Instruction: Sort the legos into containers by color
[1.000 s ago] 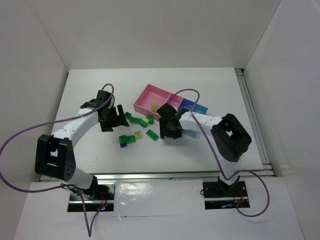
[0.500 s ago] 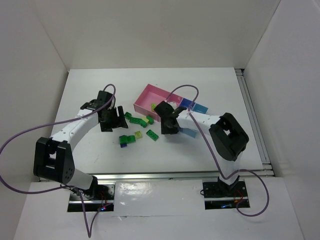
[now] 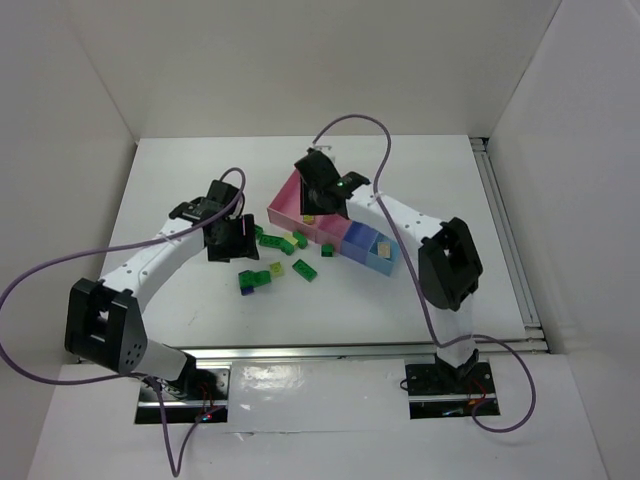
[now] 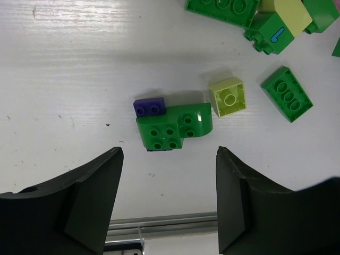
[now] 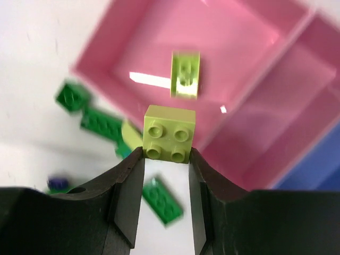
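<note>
Gripper on the right (image 5: 165,155) pinches a lime brick (image 5: 169,133) just over the near rim of the pink bin (image 5: 234,42), so carry it farther in beside the second lime brick (image 5: 185,74) before releasing; left gripper (image 4: 167,175) hangs spread over loose green bricks (image 4: 170,130).

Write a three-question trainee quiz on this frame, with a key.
1. True or false: the right gripper pinches a lime-yellow brick between its fingers.
2. The left gripper is: A open, B shut on a green brick, C out of view.
3. How many bricks show inside the pink bin?

Key: 1 true; 2 A; 3 one.
</note>
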{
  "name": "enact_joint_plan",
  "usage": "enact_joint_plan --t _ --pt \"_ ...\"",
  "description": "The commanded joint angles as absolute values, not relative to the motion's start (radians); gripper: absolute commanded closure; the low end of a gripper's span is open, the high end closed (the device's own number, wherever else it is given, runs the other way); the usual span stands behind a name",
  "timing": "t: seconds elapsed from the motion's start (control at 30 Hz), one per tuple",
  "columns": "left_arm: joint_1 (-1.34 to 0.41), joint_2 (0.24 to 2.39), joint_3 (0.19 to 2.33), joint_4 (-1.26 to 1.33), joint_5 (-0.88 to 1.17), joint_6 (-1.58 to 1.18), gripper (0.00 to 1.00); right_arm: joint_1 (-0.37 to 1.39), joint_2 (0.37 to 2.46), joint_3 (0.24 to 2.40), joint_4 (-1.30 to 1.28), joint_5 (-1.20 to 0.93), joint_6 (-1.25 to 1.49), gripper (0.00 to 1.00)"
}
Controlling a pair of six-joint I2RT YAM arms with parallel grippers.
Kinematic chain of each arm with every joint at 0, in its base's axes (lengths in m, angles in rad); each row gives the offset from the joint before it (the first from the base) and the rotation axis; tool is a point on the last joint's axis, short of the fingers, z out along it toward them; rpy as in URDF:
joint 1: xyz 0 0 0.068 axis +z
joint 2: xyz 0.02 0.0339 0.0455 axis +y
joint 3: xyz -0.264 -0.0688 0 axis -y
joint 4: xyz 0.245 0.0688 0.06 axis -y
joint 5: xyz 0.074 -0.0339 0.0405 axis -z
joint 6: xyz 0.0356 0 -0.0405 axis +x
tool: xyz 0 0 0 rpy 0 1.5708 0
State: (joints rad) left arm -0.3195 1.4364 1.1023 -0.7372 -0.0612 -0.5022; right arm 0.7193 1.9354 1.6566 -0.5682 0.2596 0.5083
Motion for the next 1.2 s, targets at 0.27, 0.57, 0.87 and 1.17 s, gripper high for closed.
enact_joint_plan --t 0.27,0.57,0.87,1.17 --pt "-0.356 1.393 1.112 -0.772 -0.075 -0.523 0.21 0.629 2.257 2.069 -0.649 0.186 0.439 0.45" --pt "-0.374 1.433 1.121 -0.749 -0.066 -0.517 0.21 0.692 1.884 1.591 -0.467 0.218 0.413 0.45" --pt "-0.318 1.465 1.154 -0.727 -0.089 -0.549 0.21 0.819 1.756 1.356 -0.48 0.052 0.172 0.21" --pt "-0.249 1.443 1.144 -0.727 -0.1 -0.568 0.21 0.871 1.888 1.387 -0.515 0.043 0.106 0.22"
